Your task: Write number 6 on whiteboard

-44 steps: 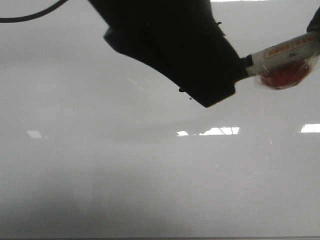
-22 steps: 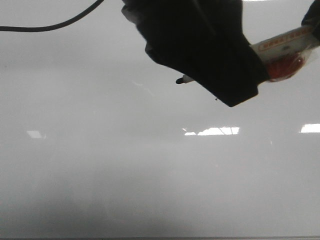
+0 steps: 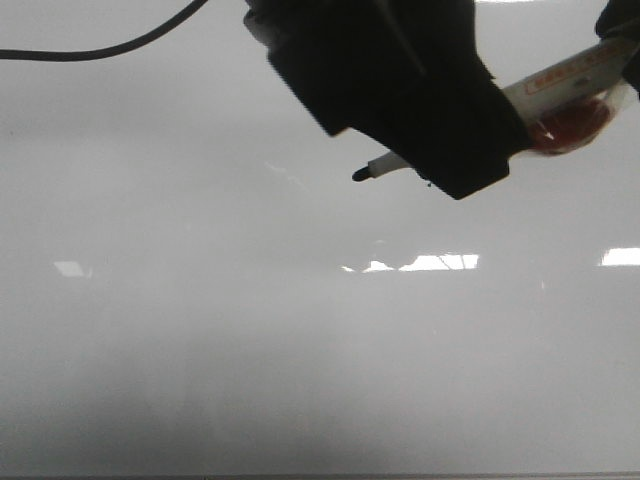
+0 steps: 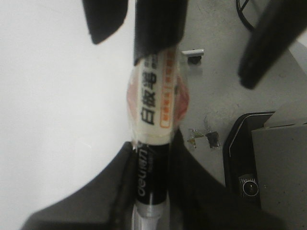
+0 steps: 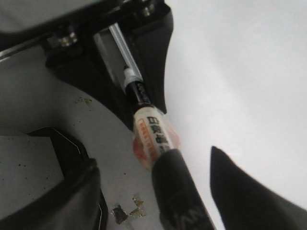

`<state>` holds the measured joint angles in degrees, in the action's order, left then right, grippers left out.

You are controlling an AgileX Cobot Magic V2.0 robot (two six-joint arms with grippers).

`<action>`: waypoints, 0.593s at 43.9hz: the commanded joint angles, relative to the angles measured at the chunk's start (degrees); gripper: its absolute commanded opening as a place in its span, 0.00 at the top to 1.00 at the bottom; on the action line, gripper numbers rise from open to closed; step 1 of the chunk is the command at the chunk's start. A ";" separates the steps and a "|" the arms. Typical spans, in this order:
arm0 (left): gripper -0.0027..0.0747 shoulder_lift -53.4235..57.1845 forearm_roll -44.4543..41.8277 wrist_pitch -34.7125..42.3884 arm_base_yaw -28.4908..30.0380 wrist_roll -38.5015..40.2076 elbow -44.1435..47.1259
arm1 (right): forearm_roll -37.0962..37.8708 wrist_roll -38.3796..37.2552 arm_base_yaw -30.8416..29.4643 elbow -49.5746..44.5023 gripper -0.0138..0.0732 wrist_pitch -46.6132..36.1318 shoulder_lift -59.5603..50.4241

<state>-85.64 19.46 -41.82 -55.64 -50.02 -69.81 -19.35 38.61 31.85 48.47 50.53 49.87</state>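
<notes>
Glossy pale-grey whiteboard [image 3: 200,330] already bears a black stroke (now hidden); left tool [image 4: 151,165] clamps black-and-white marker [image 3: 380,166], right tool [image 5: 192,187] open around its end.

marker [image 3: 378,167] tip left of left gripper [image 3: 425,150] | over whiteboard [image 3: 200,330] (contact unclear) | right gripper [image 3: 625,30] at marker's far end
</notes>
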 commanded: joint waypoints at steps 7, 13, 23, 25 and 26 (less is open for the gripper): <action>0.84 2.26 -2.82 -4.62 3.73 7.07 -5.37 | 2.07 -4.18 -0.17 2.75 0.15 -3.57 -4.37; 0.84 3.78 -18.11 -11.34 7.07 24.53 -8.33 | 6.82 -10.96 -0.17 2.80 0.15 -4.54 -7.41; 0.84 9.44 -39.51 -20.62 15.39 51.20 -9.94 | 8.47 -13.19 -0.17 2.67 0.15 -4.87 -7.73; 0.84 11.49 -40.05 -20.96 18.03 52.67 -9.23 | 8.47 -13.19 -0.17 2.67 0.15 -4.99 -7.73; 0.84 12.05 -40.20 -20.96 19.28 52.99 -8.74 | 8.47 -13.19 -0.17 2.67 0.15 -5.06 -7.73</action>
<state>-78.22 -17.26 -63.23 -39.61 -2.19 -77.84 -10.82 25.62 31.85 49.34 49.50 42.18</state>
